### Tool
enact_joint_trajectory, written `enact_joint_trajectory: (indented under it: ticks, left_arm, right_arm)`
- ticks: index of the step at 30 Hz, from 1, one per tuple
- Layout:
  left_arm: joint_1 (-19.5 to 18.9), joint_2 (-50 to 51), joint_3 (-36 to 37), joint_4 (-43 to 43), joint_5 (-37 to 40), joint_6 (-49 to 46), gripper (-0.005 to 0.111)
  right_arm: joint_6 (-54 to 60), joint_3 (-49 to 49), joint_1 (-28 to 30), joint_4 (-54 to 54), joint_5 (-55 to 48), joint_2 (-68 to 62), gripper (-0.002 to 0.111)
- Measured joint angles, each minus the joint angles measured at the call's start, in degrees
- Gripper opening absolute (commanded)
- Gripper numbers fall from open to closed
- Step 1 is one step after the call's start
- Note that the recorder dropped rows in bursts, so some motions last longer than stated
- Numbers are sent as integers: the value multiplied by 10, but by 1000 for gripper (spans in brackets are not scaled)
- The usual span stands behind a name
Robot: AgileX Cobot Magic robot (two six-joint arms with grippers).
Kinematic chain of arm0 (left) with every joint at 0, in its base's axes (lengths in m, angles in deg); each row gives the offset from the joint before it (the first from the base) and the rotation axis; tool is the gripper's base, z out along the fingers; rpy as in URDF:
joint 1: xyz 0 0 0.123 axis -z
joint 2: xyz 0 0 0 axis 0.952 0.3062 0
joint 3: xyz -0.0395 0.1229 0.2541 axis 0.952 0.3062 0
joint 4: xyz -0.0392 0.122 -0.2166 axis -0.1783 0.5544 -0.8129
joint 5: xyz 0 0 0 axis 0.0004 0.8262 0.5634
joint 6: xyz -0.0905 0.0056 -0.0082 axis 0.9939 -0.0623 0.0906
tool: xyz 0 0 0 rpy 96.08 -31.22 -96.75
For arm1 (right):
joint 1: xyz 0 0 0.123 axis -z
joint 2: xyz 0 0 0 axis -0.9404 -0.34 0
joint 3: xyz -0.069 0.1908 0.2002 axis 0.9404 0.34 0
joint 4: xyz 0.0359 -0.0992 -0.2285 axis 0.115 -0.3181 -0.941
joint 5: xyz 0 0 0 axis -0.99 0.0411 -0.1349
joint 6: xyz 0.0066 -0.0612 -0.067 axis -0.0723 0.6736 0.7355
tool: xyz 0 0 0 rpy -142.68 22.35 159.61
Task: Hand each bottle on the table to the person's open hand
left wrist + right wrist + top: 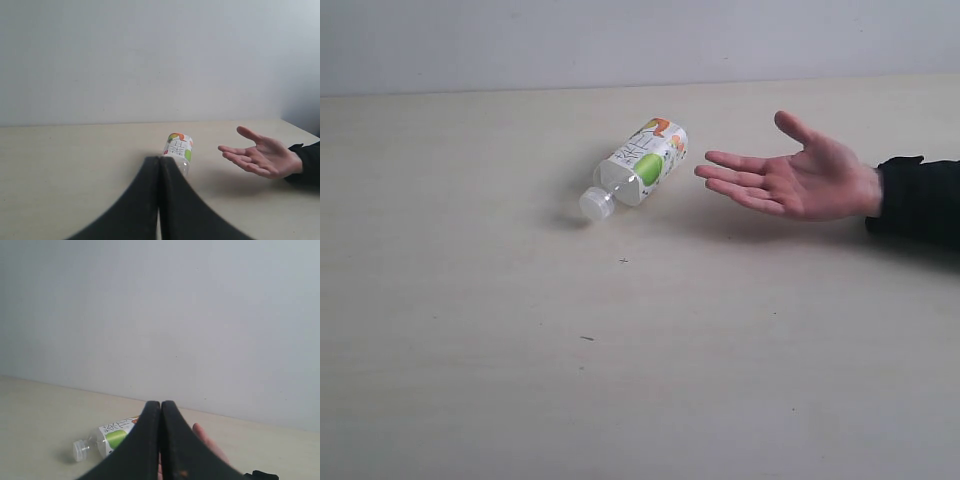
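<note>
**A:** Fingers on the left gripper and right gripper?
**B:** Both pinched fully together, nothing held.
**A:** Bottle?
**B:** One bottle, lying sideways on the table, cap pointing away from the hand. Near it, not touching.

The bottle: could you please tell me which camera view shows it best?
The exterior view: the bottle lies on its side, whole, cap and label unobstructed. In the left wrist view the left gripper hides its cap end; in the right wrist view the right gripper hides its base end.
</note>
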Motion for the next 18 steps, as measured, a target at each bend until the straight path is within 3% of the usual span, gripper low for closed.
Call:
enact_joint_trajectory:
  ticks: [12,18]
  left_arm:
    - [0,0,0,0,-42,2,0]
    - [0,0,0,0,-47,51,0]
  right_arm:
    - [0,0,0,0,0,0,0]
    - [0,0,0,0,0,0,0]
